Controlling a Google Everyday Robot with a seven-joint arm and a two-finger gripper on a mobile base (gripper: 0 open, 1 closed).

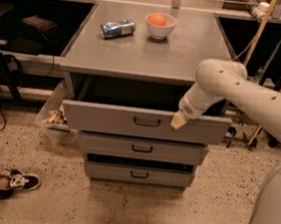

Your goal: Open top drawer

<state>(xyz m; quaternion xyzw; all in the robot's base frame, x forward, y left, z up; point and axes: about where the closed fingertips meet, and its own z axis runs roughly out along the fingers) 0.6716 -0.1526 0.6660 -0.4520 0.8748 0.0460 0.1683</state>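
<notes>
Floor is filling the bottom of the frame, and on it, at the lower left, we are counting two shoes. Moving up the centre of the frame, we are counting three grey drawers, each with one small black bar handle. The bottom drawer comes first, then the middle drawer, then the top drawer. The top one is sitting just under the tabletop at mid-frame and is the widest and tallest-fronted of the three. Its front is standing out beyond the two below, with a dark gap above it. We are judging it to be stiff sheet metal, fairly heavy for its size and running on slides. Its flat front looks smooth, so it is likely offering little purchase. The handle at its centre is looking like the sound place to take hold, since a pull there should draw it straight. A pull far off centre may be making it rack and bind. The gripper is sitting against the top edge of that front, just to the frame-right of the handle. It is coming in on the one pale arm from the right of the frame. We cannot tell how wide it is set or whether it has hold of the edge. Farther back, on the tabletop, we are counting one can lying on its side. Just beside it is one bowl holding one orange ball.
</notes>
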